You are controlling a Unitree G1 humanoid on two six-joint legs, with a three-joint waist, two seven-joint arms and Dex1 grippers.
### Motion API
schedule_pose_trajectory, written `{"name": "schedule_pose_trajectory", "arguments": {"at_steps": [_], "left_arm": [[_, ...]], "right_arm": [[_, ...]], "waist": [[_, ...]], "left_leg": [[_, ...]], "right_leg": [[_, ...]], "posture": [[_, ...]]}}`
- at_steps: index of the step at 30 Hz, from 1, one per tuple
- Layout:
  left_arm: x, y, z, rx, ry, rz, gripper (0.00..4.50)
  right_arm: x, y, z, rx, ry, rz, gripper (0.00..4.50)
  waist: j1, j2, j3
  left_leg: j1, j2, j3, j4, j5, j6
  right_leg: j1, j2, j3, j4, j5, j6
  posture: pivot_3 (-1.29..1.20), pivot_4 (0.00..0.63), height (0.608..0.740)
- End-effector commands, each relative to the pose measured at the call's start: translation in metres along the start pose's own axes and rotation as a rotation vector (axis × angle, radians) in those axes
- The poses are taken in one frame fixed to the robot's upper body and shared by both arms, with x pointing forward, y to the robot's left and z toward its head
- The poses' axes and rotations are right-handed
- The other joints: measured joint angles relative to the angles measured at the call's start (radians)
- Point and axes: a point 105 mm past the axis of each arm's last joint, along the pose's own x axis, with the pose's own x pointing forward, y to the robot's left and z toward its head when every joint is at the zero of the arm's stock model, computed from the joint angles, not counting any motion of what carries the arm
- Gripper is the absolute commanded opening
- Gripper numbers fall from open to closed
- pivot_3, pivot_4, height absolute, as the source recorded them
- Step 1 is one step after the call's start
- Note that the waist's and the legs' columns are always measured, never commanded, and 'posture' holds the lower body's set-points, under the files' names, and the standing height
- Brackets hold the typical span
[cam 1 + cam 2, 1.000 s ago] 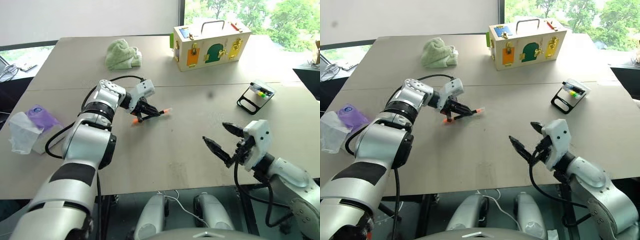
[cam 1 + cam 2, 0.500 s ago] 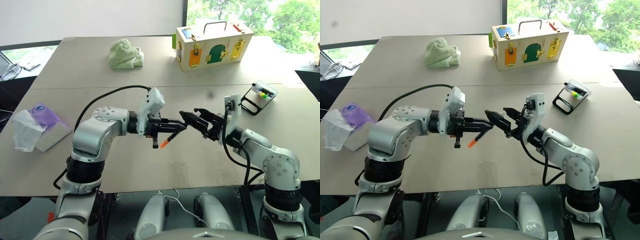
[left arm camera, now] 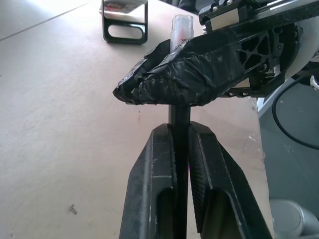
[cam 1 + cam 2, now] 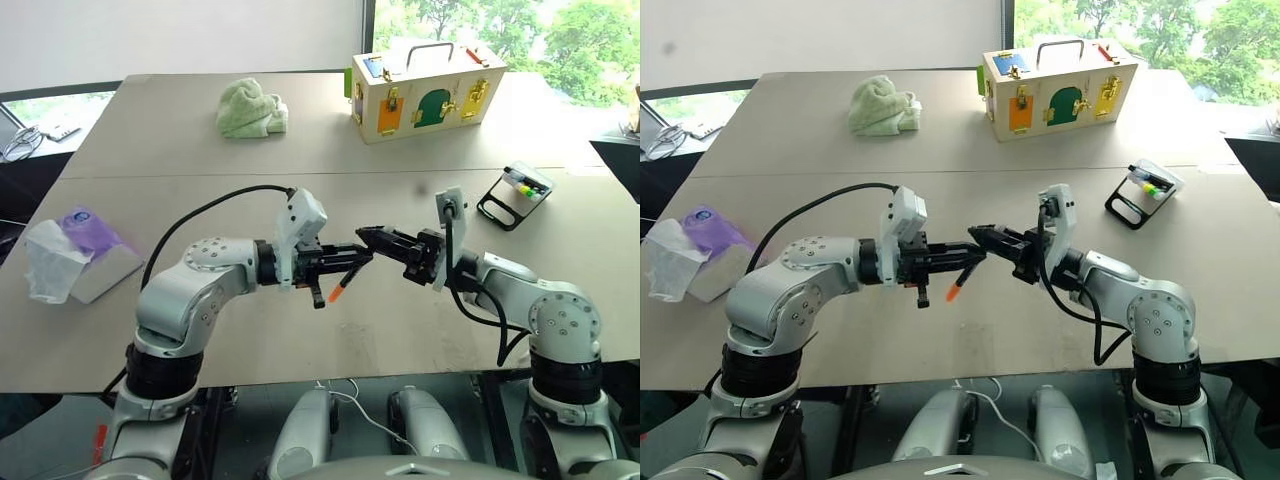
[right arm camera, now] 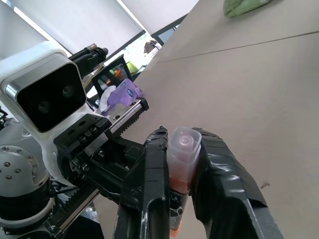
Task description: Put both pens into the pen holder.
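**A:** Where is your slim black marker pen with orange ends right now?

**B:** Lifted off the pale wooden bench, between your two arms. Your left gripper has its black fingers closed around the barrel, and your right gripper has its tape-wrapped fingers pressed on the pen's clear-capped upper end. Both are gripping the same pen, so this reads as a hand-over.

**A:** Why pass it across at all?

**B:** Your small black wire-framed pen holder sits well over on the right side of the bench, near your right arm and far from the left. The right arm looks better placed to carry the pen there.

**A:** What should you watch?

**B:** The pen hangs tilted, orange tip down. I'd judge the left fingers must let go before the right arm pulls away, or the pen may twist. I can't pick out the blue-ended pen.
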Motion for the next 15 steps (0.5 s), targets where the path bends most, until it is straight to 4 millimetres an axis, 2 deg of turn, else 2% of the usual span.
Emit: {"name": "schedule_pose_trajectory", "arguments": {"at_steps": [1, 3, 6, 11, 13, 15], "left_arm": [[-0.011, 0.000, 0.016, 0.009, -0.069, 0.035, 2.07], [-0.018, -0.001, 0.019, -0.005, -0.086, 0.065, 3.04], [-0.022, -0.004, 0.019, 0.029, -0.082, 0.092, 3.08], [-0.003, 0.000, 0.027, 0.145, -0.182, 0.166, 3.08], [0.006, -0.007, 0.027, 0.171, -0.199, 0.127, 3.08], [0.013, -0.012, 0.028, 0.173, -0.215, 0.094, 3.08]], "right_arm": [[-0.015, -0.003, 0.024, -0.087, -0.083, -0.048, 0.12], [-0.035, -0.010, 0.054, -0.253, -0.143, -0.142, 0.12], [-0.061, -0.011, 0.093, -0.484, -0.192, -0.256, 0.12], [-0.094, -0.004, 0.150, -0.891, -0.183, -0.483, 0.12], [-0.102, -0.006, 0.159, -0.957, -0.183, -0.544, 0.12], [-0.103, -0.009, 0.158, -1.007, -0.158, -0.566, 0.12]], "waist": [[0.000, 0.000, 0.000], [0.000, 0.000, 0.000], [0.001, 0.003, 0.002], [0.004, 0.003, 0.002], [0.004, 0.003, 0.002], [0.004, 0.003, 0.002]], "left_leg": [[0.000, 0.000, 0.000, 0.000, 0.000, 0.000], [0.000, 0.000, 0.000, 0.000, 0.000, 0.000], [-0.001, -0.001, 0.001, 0.000, 0.000, 0.000], [0.000, -0.001, 0.001, 0.000, 0.000, 0.000], [0.000, 0.000, 0.001, 0.000, 0.000, 0.000], [0.000, 0.000, 0.002, 0.000, 0.000, 0.000]], "right_leg": [[0.000, 0.000, 0.000, 0.000, 0.000, 0.000], [0.000, 0.000, 0.000, 0.000, 0.000, 0.000], [0.000, -0.001, 0.000, -0.001, 0.000, 0.000], [0.000, 0.000, 0.000, -0.001, 0.000, 0.000], [0.001, 0.000, 0.001, -0.002, 0.000, 0.000], [0.001, -0.001, 0.003, -0.002, 0.000, 0.000]], "posture": [[0.00, 0.150, 0.740], [0.00, 0.150, 0.740], [0.00, 0.150, 0.740], [0.00, 0.150, 0.740], [0.00, 0.150, 0.740], [0.00, 0.150, 0.740]]}}
